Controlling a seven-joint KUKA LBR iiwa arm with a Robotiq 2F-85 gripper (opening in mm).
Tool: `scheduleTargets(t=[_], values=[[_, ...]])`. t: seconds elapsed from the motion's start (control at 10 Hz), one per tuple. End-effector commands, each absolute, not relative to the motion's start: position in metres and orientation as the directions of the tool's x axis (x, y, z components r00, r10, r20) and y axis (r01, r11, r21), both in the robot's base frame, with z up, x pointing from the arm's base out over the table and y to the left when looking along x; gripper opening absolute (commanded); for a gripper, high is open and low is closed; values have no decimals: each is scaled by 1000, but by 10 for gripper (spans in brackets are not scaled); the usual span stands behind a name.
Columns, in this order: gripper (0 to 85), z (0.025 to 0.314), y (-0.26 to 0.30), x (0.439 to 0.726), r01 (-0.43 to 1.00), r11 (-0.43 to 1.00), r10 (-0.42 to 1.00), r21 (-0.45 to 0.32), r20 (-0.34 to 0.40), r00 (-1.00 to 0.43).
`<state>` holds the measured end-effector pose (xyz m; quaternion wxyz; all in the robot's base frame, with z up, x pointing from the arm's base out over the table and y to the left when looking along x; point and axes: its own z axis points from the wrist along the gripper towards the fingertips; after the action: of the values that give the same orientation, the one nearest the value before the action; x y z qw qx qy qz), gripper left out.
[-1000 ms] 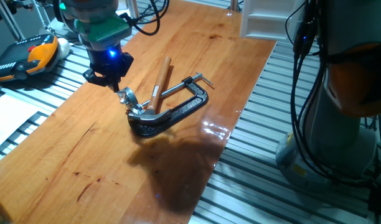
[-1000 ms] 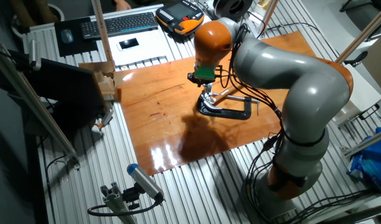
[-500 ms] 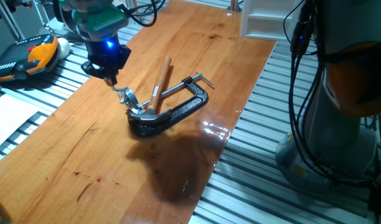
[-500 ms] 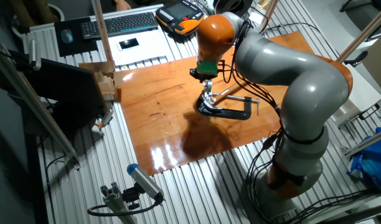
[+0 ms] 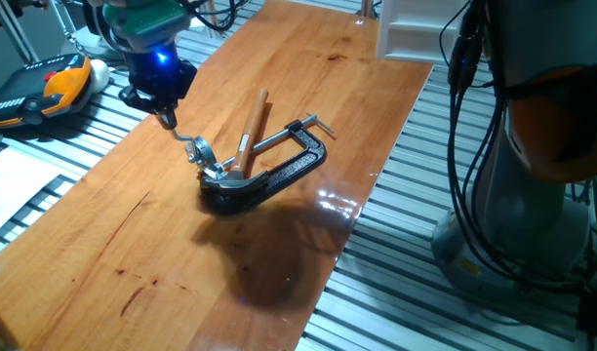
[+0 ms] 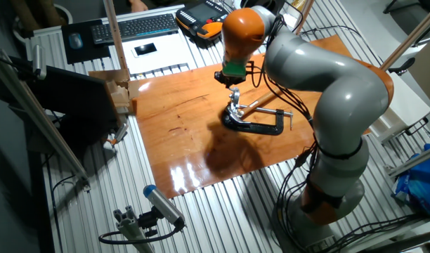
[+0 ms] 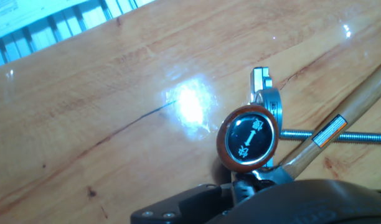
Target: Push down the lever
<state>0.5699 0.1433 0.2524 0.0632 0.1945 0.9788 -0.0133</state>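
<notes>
Rising off the thin silvery bent lever (image 5: 195, 148) with its round reddish knob (image 7: 248, 138), the gripper (image 5: 163, 119) is seen retreating; it is fully shut, and the push is judged finished.

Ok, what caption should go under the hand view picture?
Looking down on the lever's round knob, with the hammer handle alongside on the wooden table.

On the table (image 5: 308, 117), the hammer (image 5: 248, 132) is lying across the C-clamp (image 5: 269, 175), its handle crossing the clamp's screw bar. The lever (image 5: 194, 149) is sitting at the clamp's near-left end, seemingly touching it. The gripper (image 5: 164, 119) is hanging just above and to the lever's left.
</notes>
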Motion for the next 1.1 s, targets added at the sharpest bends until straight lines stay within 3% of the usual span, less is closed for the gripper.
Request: scheduleTargets(t=[0.0,1.0], values=[[0,253,140,573,380,925,377,2,-127,-918],[0,259,148,588,395,919,393,1,-98,-914]])
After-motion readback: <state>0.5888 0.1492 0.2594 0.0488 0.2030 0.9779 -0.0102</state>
